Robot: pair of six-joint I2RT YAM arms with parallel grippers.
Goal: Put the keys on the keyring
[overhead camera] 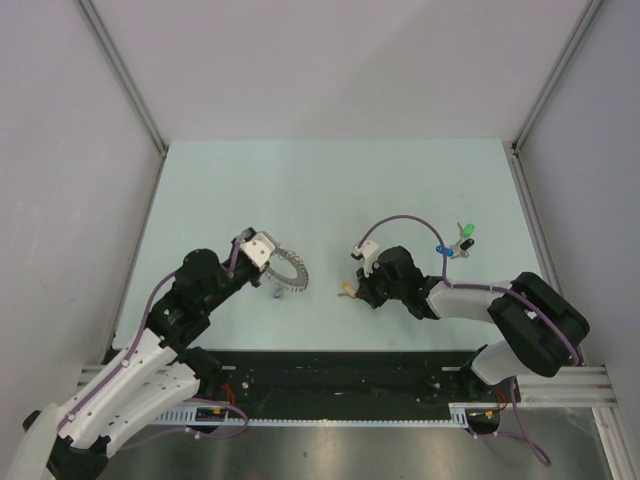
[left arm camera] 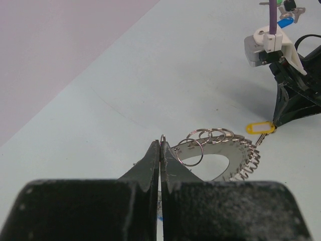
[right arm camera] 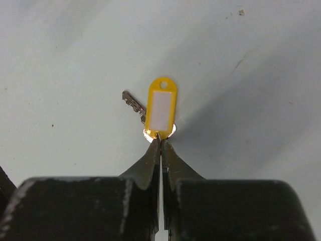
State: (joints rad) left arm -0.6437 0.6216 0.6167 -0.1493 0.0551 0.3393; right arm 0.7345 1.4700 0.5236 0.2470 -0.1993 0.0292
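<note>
— What is the left claw (left arm camera: pixel 161 141) doing?

— Its jaws are pressed together. A sliver of metal shows between the tips, so it looks pinched on the near edge of the keyring (left arm camera: pixel 235 153). The rest of the ring spreads out just ahead of the tips and off to their right, high over the table (overhead camera: pixel 330 190). Small wire loops (left arm camera: pixel 216 134) stand along the ring's far rim.

— And the right claw (right arm camera: pixel 160 140)?

— Also closed. It grips the little metal loop of the yellow key (right arm camera: pixel 161 107). The yellow tag sticks straight out ahead of the fingertips, and the metal blade angles away to the left of them.

— How do the two claws sit to each other?

— They face one another. From the left claw, the yellow key is ahead and to the right, just beyond the keyring's far side, near it but apart.

— Other keys?

— A blue key (overhead camera: pixel 444 250) and a green key (overhead camera: pixel 465 232) lie together on the table behind the right claw, past its wrist, well apart from its tips.
</note>
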